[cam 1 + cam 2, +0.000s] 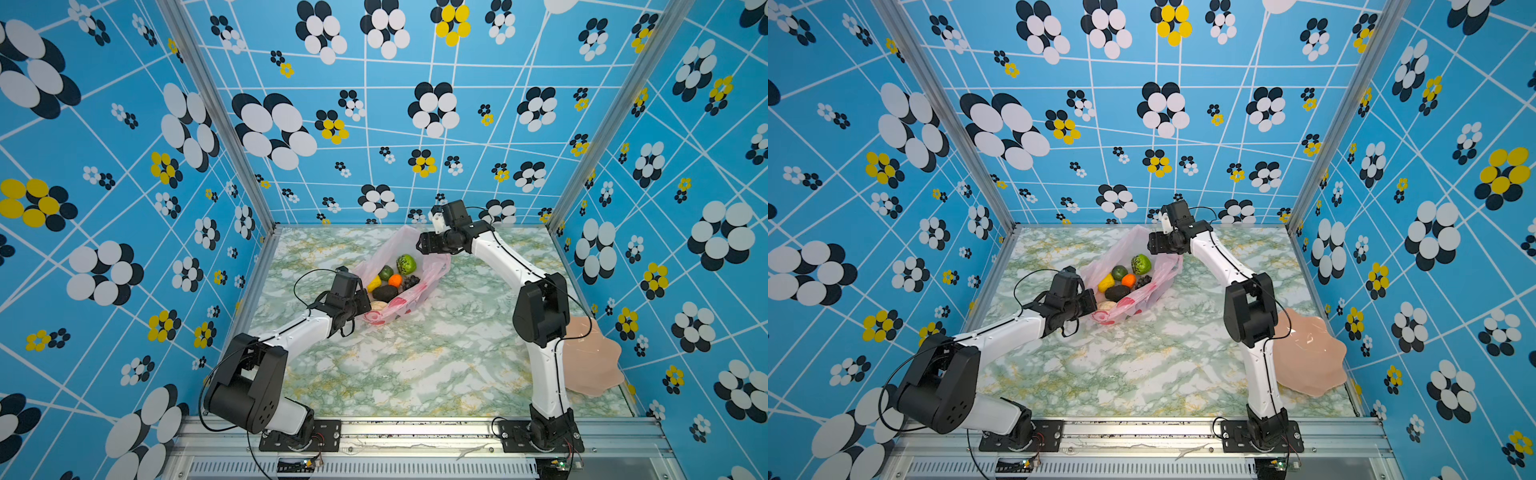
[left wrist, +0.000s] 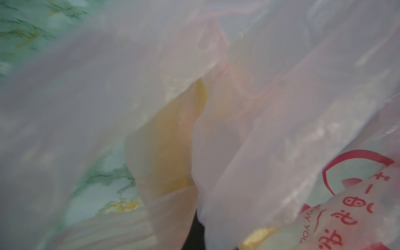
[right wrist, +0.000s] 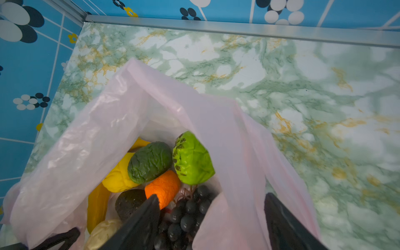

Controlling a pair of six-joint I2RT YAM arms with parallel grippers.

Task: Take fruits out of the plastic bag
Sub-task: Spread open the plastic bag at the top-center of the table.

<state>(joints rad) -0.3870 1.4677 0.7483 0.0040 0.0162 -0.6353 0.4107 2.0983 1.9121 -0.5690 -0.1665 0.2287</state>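
- The thin translucent pink plastic bag (image 1: 397,245) lies mid-worktop (image 1: 415,365) toward the far edge, with its mouth up and the small toy fruits (image 1: 392,279) all inside
- The left pincer (image 1: 362,306) is closed, apparently pinching the bag's near rim
- The right pincer (image 3: 212,195) gapes wide and grips nothing, with bag film between its jaws
- The dark purple grape bunch (image 3: 186,214) and the small orange (image 3: 164,188) lie just ahead of it, so the right arm is nearer

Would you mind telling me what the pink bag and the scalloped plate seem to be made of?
The bag: thin plastic film, judging by its crinkles, gloss and translucency. The plate: smooth, peach, softly shiny; perhaps hard plastic or glazed ceramic, the look leaves it open.
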